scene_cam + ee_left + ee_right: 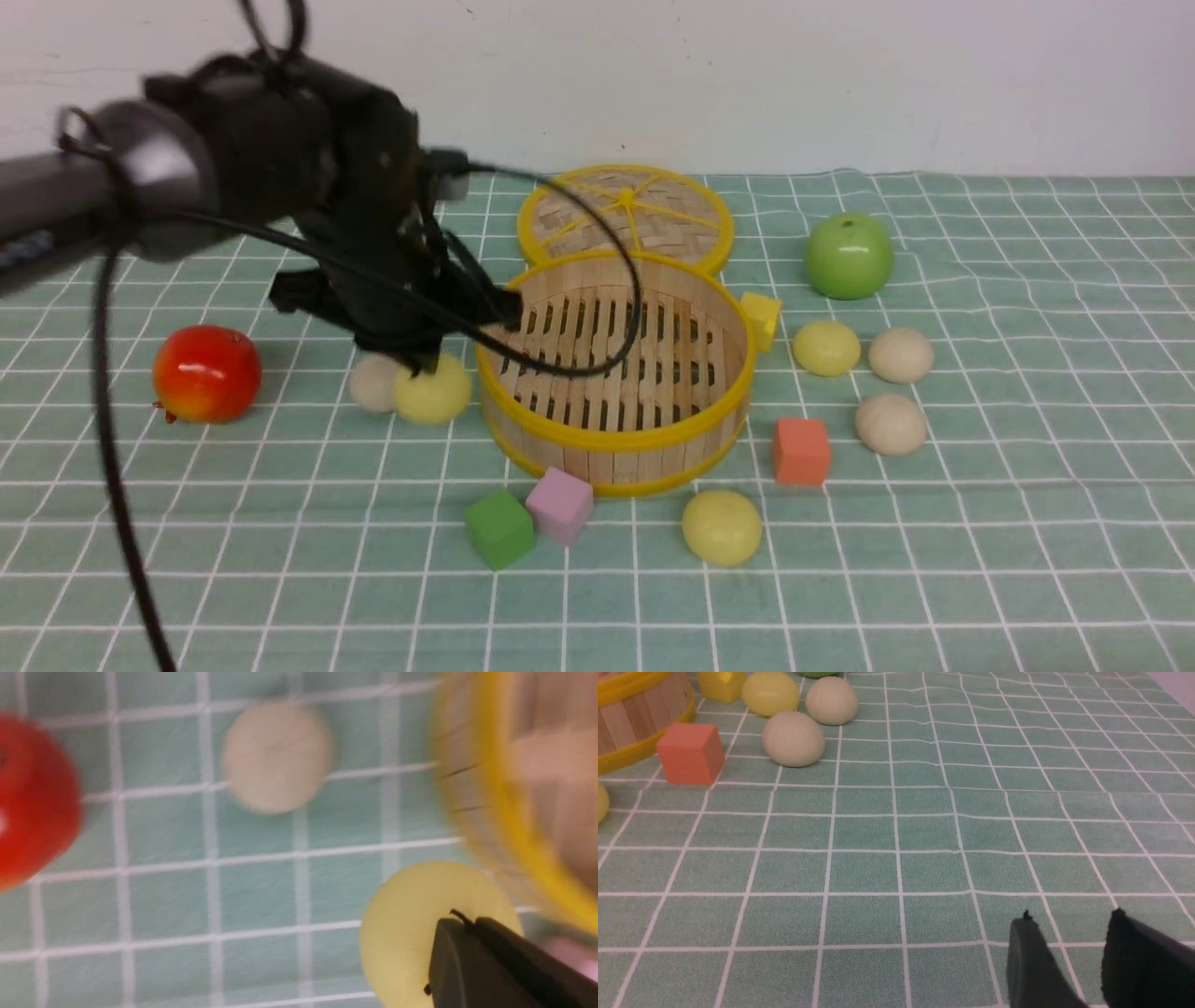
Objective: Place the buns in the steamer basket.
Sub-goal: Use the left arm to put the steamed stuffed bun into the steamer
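The steamer basket [611, 434] stands empty mid-table; its rim shows blurred in the left wrist view [495, 788]. My left gripper [420, 359] holds up a pale yellow bun [431, 390] left of the basket, beside a beige bun [375, 381]. In the left wrist view its fingers [460, 921] lie together, shut on that yellow bun [406, 933]. Right of the basket lie a yellow bun [825, 347] and two beige buns [900, 355] [892, 423]. Another yellow bun [721, 527] lies in front. My right gripper [1071, 914] is open and empty over the cloth.
The woven lid [625, 219] lies behind the basket. A green apple [848, 254] is at back right, a red fruit [205, 373] at left. A yellow cube [761, 317], orange cube [800, 451], pink cube [558, 504] and green cube [499, 527] ring the basket.
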Controlling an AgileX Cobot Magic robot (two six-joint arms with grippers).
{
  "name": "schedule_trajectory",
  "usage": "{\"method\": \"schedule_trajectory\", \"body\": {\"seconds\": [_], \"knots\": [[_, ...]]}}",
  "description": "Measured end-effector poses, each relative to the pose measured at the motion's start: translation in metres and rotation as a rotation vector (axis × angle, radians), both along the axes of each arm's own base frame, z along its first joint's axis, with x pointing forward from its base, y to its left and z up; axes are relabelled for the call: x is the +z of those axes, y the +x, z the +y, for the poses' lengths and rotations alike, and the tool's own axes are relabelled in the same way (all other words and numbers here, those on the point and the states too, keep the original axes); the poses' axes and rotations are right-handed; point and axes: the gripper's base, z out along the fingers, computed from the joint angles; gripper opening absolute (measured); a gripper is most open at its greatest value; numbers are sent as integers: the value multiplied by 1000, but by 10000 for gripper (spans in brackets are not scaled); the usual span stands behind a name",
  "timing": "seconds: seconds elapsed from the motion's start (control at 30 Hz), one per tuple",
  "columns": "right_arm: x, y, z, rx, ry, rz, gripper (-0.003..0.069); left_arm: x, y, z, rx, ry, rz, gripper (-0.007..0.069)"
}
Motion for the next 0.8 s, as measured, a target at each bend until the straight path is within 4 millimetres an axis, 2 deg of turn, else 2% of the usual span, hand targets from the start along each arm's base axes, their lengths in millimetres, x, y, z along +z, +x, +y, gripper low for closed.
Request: {"method": "schedule_trajectory", "body": {"seconds": [0.13,0.23,0.43,0.63,0.8], "knots": [[0,0,0,0,0,0,239,12,-1,-11,-58,-131,-54,-13],[0,0,0,0,0,0,239,8,4,-20,-92,-213,-80,-13],[0,0,0,0,0,0,239,-20,21,-36,-113,-321,-88,-13],[0,0,0,0,0,0,239,-53,32,-43,-120,-325,-50,-13],[0,0,0,0,0,0,239,-61,34,-44,-115,-321,-33,-1]]}}
